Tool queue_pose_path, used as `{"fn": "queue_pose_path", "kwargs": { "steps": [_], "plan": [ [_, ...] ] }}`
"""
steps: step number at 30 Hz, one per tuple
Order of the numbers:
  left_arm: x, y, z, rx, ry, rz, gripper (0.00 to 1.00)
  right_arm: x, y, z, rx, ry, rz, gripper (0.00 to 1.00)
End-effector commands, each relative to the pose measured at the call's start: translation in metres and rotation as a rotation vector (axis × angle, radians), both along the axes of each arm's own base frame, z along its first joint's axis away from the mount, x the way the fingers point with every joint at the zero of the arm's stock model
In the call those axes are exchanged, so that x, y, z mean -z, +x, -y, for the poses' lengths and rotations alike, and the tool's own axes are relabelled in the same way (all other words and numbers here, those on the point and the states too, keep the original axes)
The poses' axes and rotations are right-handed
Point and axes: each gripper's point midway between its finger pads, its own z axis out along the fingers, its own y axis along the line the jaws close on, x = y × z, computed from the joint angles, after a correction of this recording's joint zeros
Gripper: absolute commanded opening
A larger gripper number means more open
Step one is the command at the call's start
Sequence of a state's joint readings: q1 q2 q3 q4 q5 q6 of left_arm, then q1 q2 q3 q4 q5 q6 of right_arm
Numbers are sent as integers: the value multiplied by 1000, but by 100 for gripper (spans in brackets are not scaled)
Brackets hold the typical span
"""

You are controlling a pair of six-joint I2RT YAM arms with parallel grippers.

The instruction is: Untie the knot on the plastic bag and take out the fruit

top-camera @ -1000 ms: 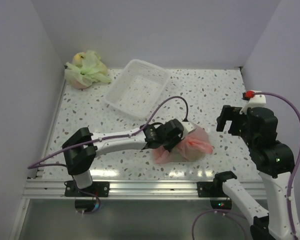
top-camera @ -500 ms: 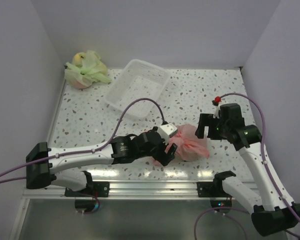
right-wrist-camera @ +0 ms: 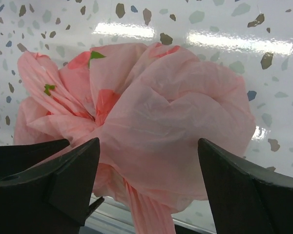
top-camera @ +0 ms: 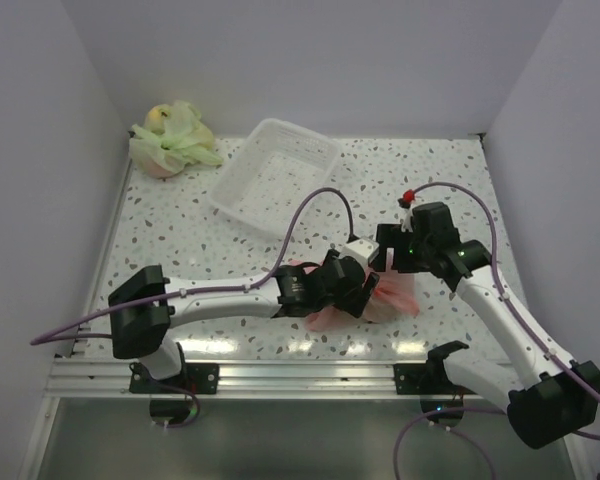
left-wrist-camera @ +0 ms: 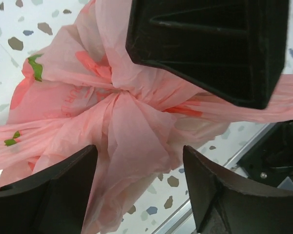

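Note:
The pink plastic bag [top-camera: 392,296] lies crumpled near the table's front edge, tied shut. Its knot [left-wrist-camera: 115,93] is a bunched pink lump in the left wrist view, and it shows again as the knot [right-wrist-camera: 94,118] in the right wrist view. The fruit is hidden inside the bag. My left gripper [top-camera: 358,296] is open at the bag's left side, with loose pink plastic hanging between its fingers [left-wrist-camera: 58,192]. My right gripper [top-camera: 390,262] is open just above the bag's far side, its fingers [right-wrist-camera: 249,192] standing either side of the bag. In the left wrist view one right finger [left-wrist-camera: 210,48] looms over the knot.
A white basket [top-camera: 242,208] stands at the back centre. A pale green tied bag [top-camera: 172,142] with fruit sits in the back left corner. The metal rail [top-camera: 280,375] runs along the front edge just below the pink bag. Walls close in left, right and behind.
The right arm has come down from its raised spot on the right to the bag. The left gripper has opened and shifted along the bag's left side.

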State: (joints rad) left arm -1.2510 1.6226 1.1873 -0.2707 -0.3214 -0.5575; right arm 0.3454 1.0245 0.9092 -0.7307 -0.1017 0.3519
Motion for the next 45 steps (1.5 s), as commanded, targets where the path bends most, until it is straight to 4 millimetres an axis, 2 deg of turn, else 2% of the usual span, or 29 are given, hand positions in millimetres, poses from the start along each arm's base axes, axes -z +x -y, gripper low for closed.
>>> {"fn": "queue_pose_path", "kwargs": {
  "steps": [1, 2, 4, 5, 6, 8, 9, 10, 11, 12, 13, 14, 16, 17, 19, 20, 22, 25, 27, 29, 31, 32, 33, 34, 35, 37, 38, 41, 45],
  "plan": [
    [11, 8, -3, -73, 14, -5, 74, 12, 1, -11, 3, 50, -2, 83],
    [16, 7, -5, -76, 26, -14, 62, 15, 1, -12, 3, 55, 2, 82],
    [24, 3, -11, -81, 32, -33, 46, 25, -3, -14, -5, 45, -17, 75],
    [21, 1, -14, -81, 21, -32, 30, 29, -4, -16, -14, 41, -26, 71],
    [26, -1, -20, -81, 31, -37, 22, 31, -5, -18, -22, 39, -32, 66],
    [22, -3, -26, -81, 20, -35, 4, 37, -7, -18, -24, 31, -45, 48],
    [26, -5, -32, -82, 32, -41, 0, 38, -6, -16, -18, 21, -45, 41],
    [27, -6, -38, -91, 42, -40, 0, 36, -3, -9, 6, -11, -29, 23],
    [23, -7, -42, -95, 35, -38, 0, 33, -1, -5, 22, -29, -12, 15],
    [28, -9, -50, -103, 50, -44, 0, 30, 1, 0, 39, -46, 1, 8],
    [32, -8, -60, -123, 76, -40, 0, 24, 8, 14, 95, -108, 34, 1],
    [28, -7, -67, -139, 74, -35, 0, 19, 12, 26, 142, -155, 55, 0],
    [36, -5, -90, -192, 121, -33, 0, 2, 19, 46, 238, -206, 90, 0],
    [31, -2, -100, -215, 112, -28, 0, -5, 24, 67, 328, -235, 107, 0],
    [38, 12, -134, -309, 150, -41, 0, -18, 28, 85, 439, -204, 125, 0],
    [37, 26, -159, -387, 143, -50, 0, -22, 30, 104, 528, -193, 126, 0],
    [32, 41, -189, -475, 114, -60, 0, -32, 29, 120, 630, -163, 147, 0],
    [22, 48, -202, -494, 79, -34, 0, -34, 27, 119, 656, -116, 154, 0],
    [18, 47, -193, -453, 40, -36, 0, -27, 28, 99, 552, -55, 128, 0],
    [18, 42, -175, -367, -13, -48, 0, -23, 25, 70, 364, 7, 91, 9],
    [19, 38, -166, -317, -42, -52, 0, -24, 17, 56, 251, 27, 78, 39],
    [14, 37, -156, -273, -73, -41, 0, -32, 16, 53, 213, 27, 101, 50],
    [14, 36, -153, -258, -77, -35, 0, -39, 12, 47, 136, 20, 123, 66],
    [11, 34, -148, -233, -79, -25, 0, -49, 11, 44, 97, 23, 157, 71],
    [10, 33, -145, -210, -69, -7, 0, -67, 12, 40, 58, 33, 202, 74],
    [6, 29, -137, -173, -56, 8, 0, -81, 7, 23, -76, 56, 225, 80],
    [7, 29, -137, -159, -41, 17, 0, -94, 9, 17, -131, 59, 263, 81],
    [6, 25, -134, -138, -24, 25, 0, -95, 8, -12, -257, 58, 243, 82],
    [3, 23, -137, -139, -17, 31, 0, -79, -3, -57, -406, 20, 180, 84]
  ]
}}
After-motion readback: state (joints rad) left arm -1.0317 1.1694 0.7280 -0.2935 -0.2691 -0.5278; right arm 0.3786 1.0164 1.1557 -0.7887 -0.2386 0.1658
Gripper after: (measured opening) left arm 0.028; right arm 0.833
